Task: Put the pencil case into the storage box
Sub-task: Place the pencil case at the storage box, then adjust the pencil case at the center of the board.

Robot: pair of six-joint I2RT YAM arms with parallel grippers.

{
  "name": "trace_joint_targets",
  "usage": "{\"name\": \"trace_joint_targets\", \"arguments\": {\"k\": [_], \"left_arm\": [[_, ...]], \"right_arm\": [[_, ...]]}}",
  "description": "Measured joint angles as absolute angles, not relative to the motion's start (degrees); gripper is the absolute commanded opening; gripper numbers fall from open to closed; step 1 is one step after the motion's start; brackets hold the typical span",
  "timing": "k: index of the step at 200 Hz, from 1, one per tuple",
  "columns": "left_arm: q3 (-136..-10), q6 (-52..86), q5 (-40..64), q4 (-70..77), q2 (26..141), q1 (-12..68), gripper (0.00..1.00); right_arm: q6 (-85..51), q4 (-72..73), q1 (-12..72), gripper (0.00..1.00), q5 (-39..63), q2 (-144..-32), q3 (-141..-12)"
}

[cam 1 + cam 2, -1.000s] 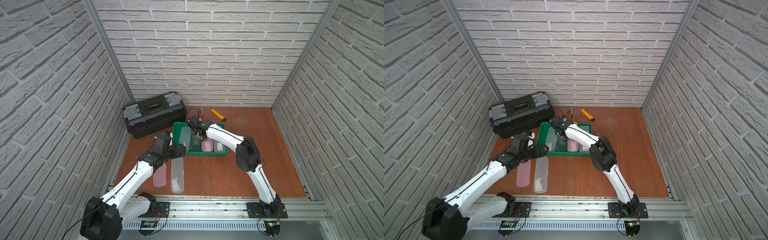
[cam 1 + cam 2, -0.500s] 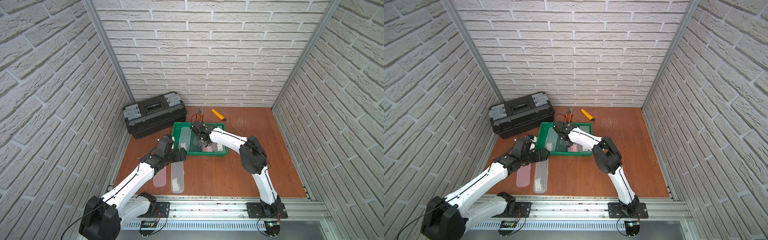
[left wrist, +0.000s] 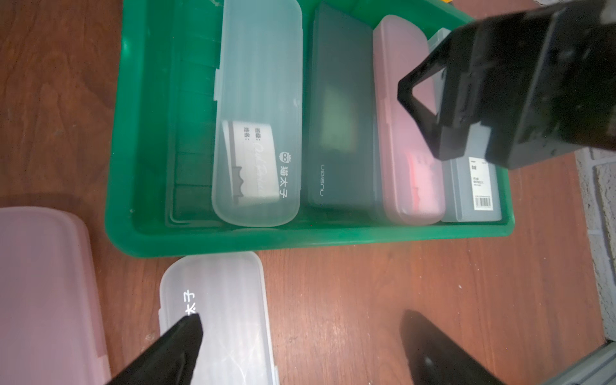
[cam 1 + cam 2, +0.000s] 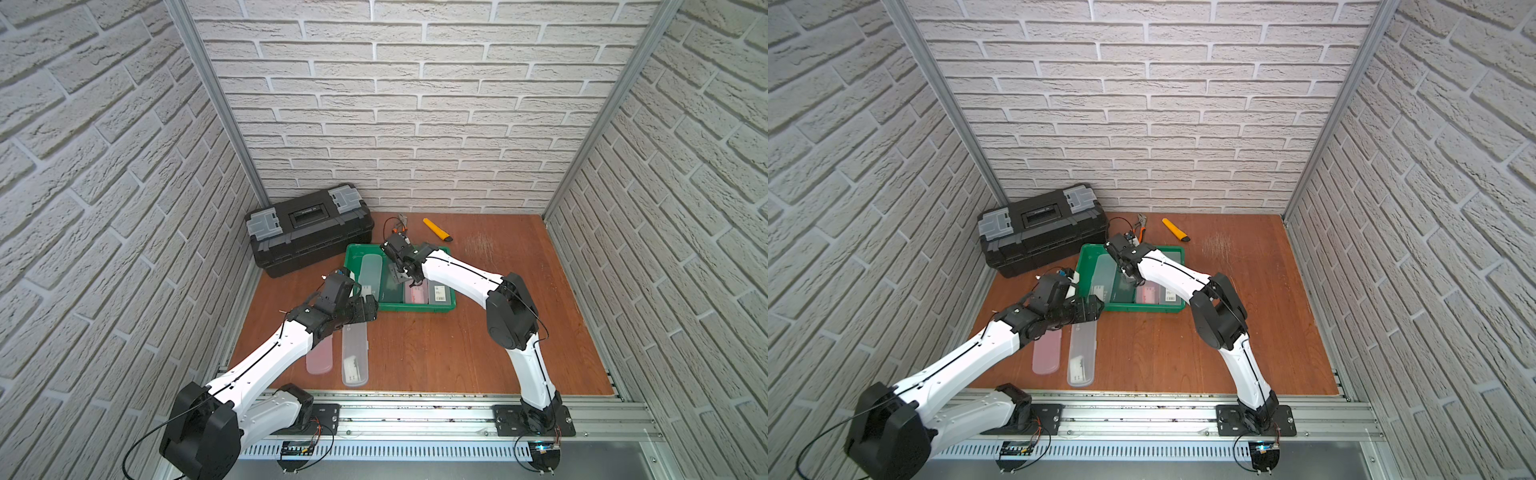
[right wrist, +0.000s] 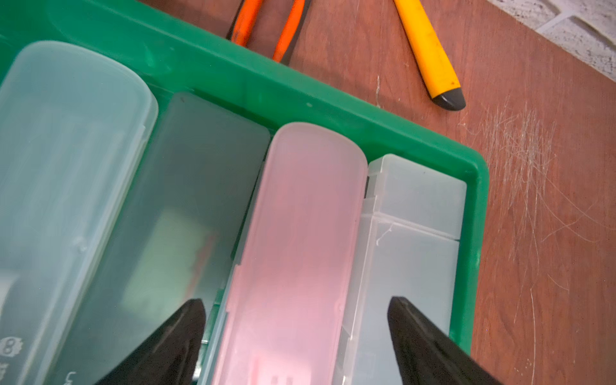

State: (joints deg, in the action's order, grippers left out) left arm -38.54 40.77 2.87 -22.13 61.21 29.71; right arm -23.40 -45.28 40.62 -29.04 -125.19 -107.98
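Left end effector (image 3: 301, 316) hangs low over the table (image 4: 478, 332) with its fingers wide apart and nothing held; one finger tip is above the end of the clear pencil case (image 4: 354, 353); right end effector (image 5: 296, 300) is above the storage box (image 4: 409, 308), fingers apart too, one on each side of the pink case in the box (image 5: 293, 233); the table is brown wood; a big black toolbox (image 4: 309, 232) sits shut at the back on the left side; the storage box is a green tray just in front of it, near the middle; four cases lie side by side in the tray: a frosted case (image 3: 260, 100), a dark case (image 3: 340, 110), the pink one, then a grey case with a label (image 3: 473, 206); the clear pencil case lies on the table just outside the tray's front rim, not in it; a second pink case (image 4: 319, 353) lies beside it, under the left arm; a yellow knife (image 4: 436, 229) and orange-handled pliers (image 5: 286, 36) lie behind the tray.
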Motion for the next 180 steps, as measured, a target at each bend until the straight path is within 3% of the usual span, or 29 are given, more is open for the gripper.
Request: {"name": "trace_joint_targets", "arguments": {"k": [30,115,180], "left_arm": [[-35.3,42.6,2.4,-23.3,58.7,31.1,0.98],[-29.5,52.1,-2.0,-27.6,57.6,41.3,0.99],[-30.1,59.7,-10.9,-33.9,58.1,50.3,0.99]], "right_arm": [[-22.3,-41.1,40.6,0.90,-25.6,-121.1,-101.7],[-22.1,-27.0,40.7,0.88,-9.4,-95.4,-74.0],[-22.0,-24.1,40.9,0.88,-2.7,-86.9,-62.3]]}}
